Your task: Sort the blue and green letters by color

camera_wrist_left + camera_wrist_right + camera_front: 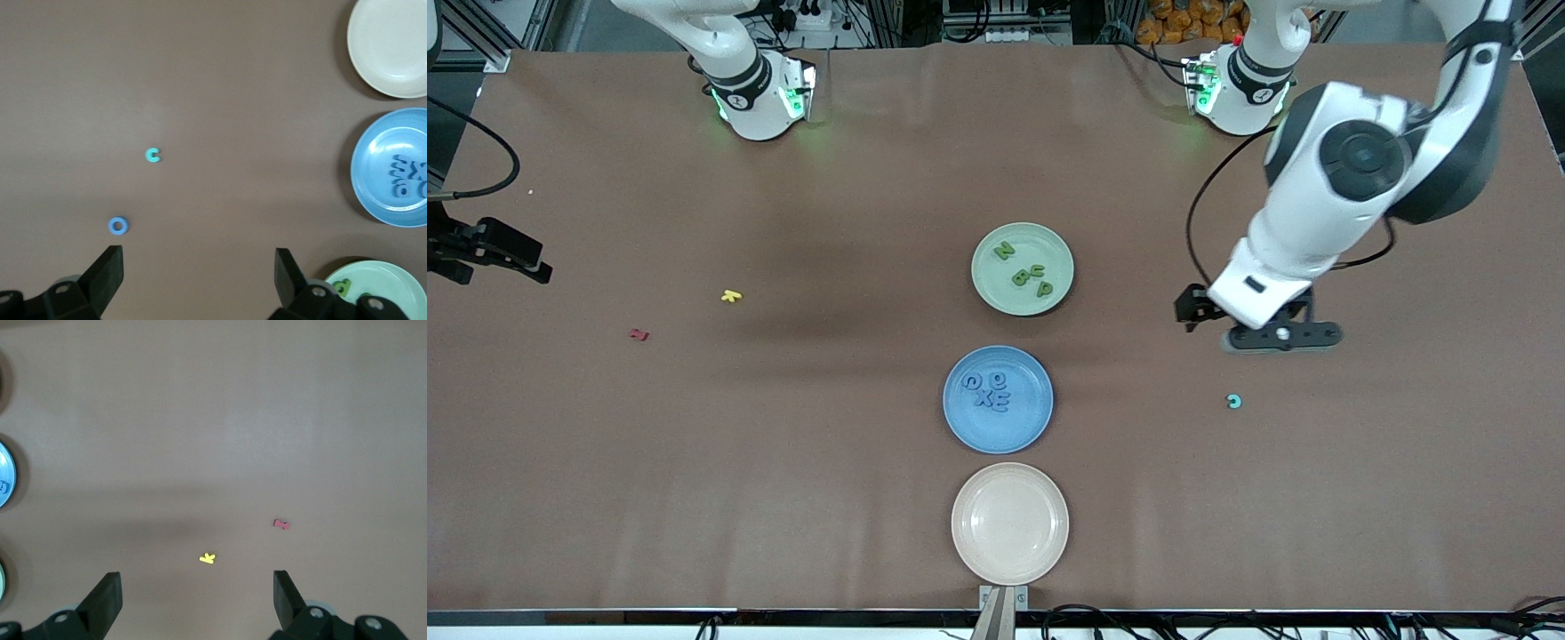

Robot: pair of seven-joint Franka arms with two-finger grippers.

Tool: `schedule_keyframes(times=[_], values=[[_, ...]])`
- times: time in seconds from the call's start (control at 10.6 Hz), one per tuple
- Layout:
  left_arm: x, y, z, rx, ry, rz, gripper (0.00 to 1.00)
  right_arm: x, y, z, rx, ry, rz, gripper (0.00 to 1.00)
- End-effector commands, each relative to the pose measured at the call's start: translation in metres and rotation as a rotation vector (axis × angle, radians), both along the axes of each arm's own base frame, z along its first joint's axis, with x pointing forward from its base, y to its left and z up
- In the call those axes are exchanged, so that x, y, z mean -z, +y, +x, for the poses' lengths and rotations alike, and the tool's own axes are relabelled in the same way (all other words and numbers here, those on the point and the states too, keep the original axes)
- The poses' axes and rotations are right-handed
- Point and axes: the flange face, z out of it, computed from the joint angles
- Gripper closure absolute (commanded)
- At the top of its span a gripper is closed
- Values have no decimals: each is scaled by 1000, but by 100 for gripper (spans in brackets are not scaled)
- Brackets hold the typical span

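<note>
Several green letters [1024,271] lie in the green plate [989,284]. Several blue letters [987,391] lie in the blue plate [960,427]. A small teal C [1233,402] lies on the table toward the left arm's end, also in the left wrist view [153,155]. A blue ring letter [119,226] lies beside it in the left wrist view; in the front view the arm hides it. My left gripper [1263,335] hovers open and empty over this spot [198,257]. My right gripper [494,249] waits open and empty at the right arm's end [197,577].
An empty beige plate [969,551] stands nearest the front camera, in line with the blue and green plates. A yellow letter [731,296] and a red letter [638,335] lie on the table toward the right arm's end, both in the right wrist view [207,558] [281,524].
</note>
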Motion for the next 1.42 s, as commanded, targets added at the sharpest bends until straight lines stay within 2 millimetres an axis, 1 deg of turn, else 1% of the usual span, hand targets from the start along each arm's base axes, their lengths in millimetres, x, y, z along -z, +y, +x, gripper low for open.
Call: schedule_keyframes(times=[0.0,0.09,0.28,0.47,0.57,0.66,0.85,0.95,1.04,1.13,1.23,1.32], values=[[-54,34,-13,-28,-49,40,0,-2,-2,1,9,-5,-9,0],[-73,39,-15,-41,-54,43,0,-1,-2,2,9,-3,-9,0],[-106,62,-13,-87,-37,51,0,-3,-3,2,11,-18,-10,0],[-132,85,-16,-47,-36,62,0,-2,-6,3,15,-17,-10,0],[-139,96,-17,-42,-27,62,0,-1,-7,3,17,-17,-10,0],[-149,102,-20,-53,-29,54,0,-1,-7,3,17,-17,-10,0],[-156,119,-22,-61,-18,55,0,-1,-9,3,20,-17,-10,0],[-162,123,-25,-59,-28,55,0,-1,-9,3,20,-15,-10,0],[-164,130,-25,-71,-29,48,0,-1,-8,3,20,-15,-9,0],[-164,143,-23,-93,-24,27,0,-2,-8,3,20,-17,-9,0],[-166,149,-24,-99,-20,-3,0,-1,-8,3,18,-15,-9,0],[-174,153,-28,-107,-34,-13,0,-1,-8,3,18,-15,-9,0]])
